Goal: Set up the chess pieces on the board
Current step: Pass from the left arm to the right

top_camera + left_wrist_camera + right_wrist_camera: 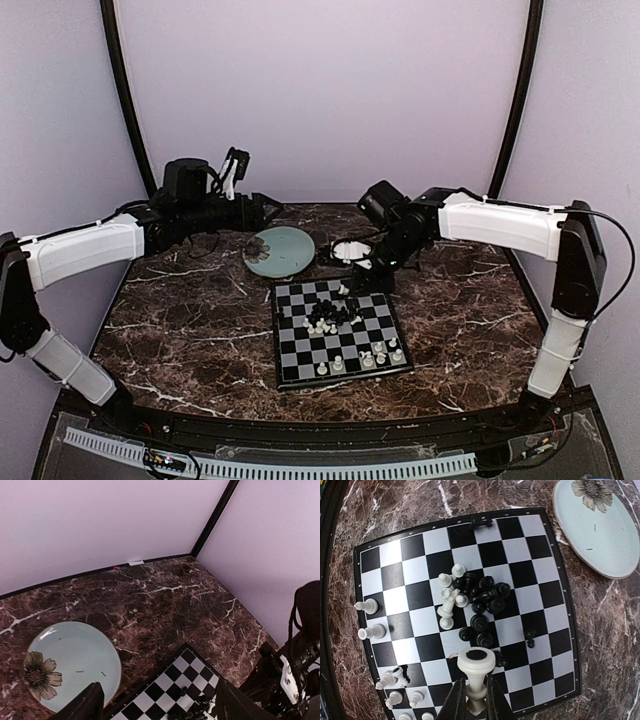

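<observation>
A small chequered board (pixel 338 335) lies in the middle of a dark marble tabletop (pixel 180 340). At the board's centre, black and white chess pieces (pixel 475 597) sit in a jumbled heap, some tipped over. More white pieces (pixel 374 631) stand or lie along one side of the board, most of them near one corner. One black piece (pixel 481 524) lies flat at the board's edge, and another (pixel 530 637) stands alone just beside the heap.

A pale green plate (pixel 279 250) with a painted flower rests on the tabletop just beside the board's far left corner.

The right arm (pixel 500 225) reaches over the board. Its jaws are closed on a white piece (pixel 476 662), gripped by its narrow end, with a round disc end with a dark centre pointing away from the jaws. It does not touch the board.

The left arm (pixel 85 250) hangs off the board, out past the plate. Its jaws are spread wide and hold nothing, with the plate and the board's corner showing between them.
</observation>
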